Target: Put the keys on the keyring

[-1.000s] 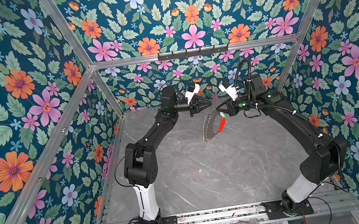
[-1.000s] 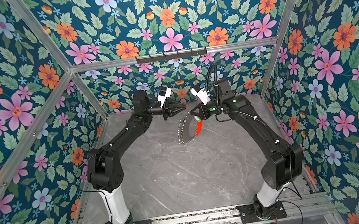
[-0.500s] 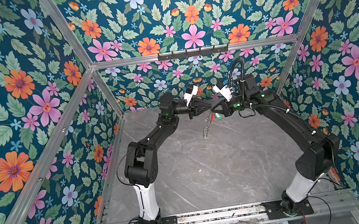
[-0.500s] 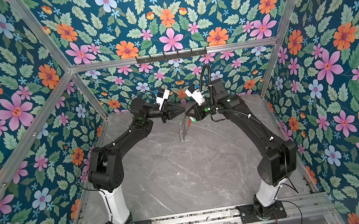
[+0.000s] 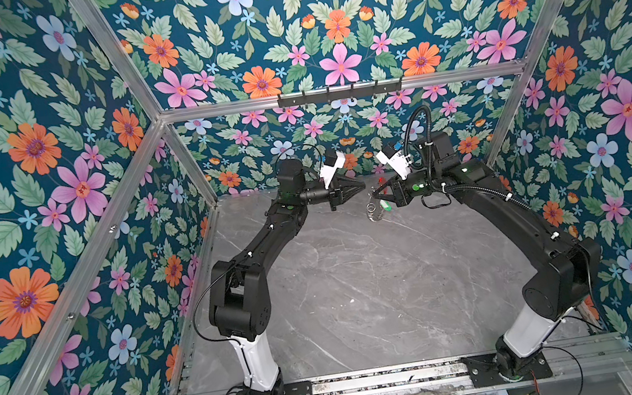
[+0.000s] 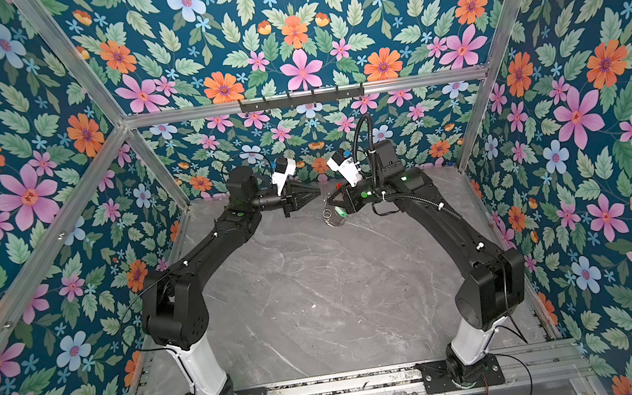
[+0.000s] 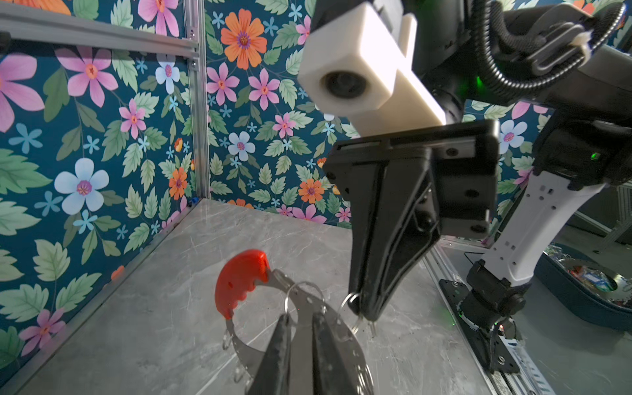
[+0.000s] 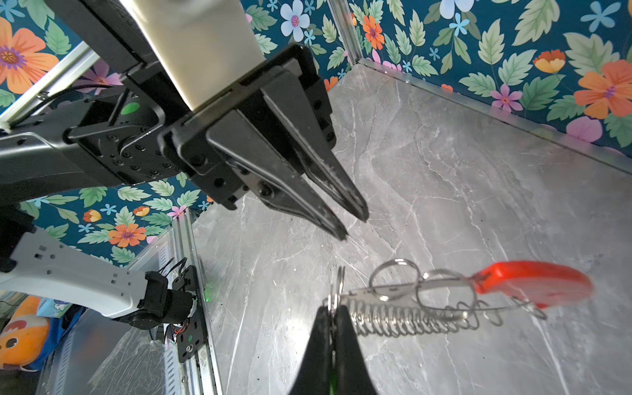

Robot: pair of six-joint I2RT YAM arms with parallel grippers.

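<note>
One keyring (image 5: 373, 212), hung clear at bench (image 5: 360, 284) 12 o'clock, right end effector (image 7: 370, 314) clenched on it; key (image 5: 386, 207) at ring's 3 o'clock. Left end effector (image 8: 353, 225) parted, empty, close by. Steady ring's free end first; likely swings.

Two arms are working over the table (image 5: 363, 305), the left arm (image 5: 254, 249) and the right arm (image 5: 519, 220). Each is carrying one pincer, so two: the left pincer (image 8: 354, 225) and the right pincer (image 8: 331, 309). One keyring (image 7: 244, 346) is hanging near the table's far edge, bearing one red arc (image 8: 533, 282). Two larger silver rings (image 8: 398, 261) are showing face-on, a third edge-on. The small loops (image 8: 393, 326) are crowding too tightly for counting. One green key (image 5: 386, 207) is showing in both top views.
</note>
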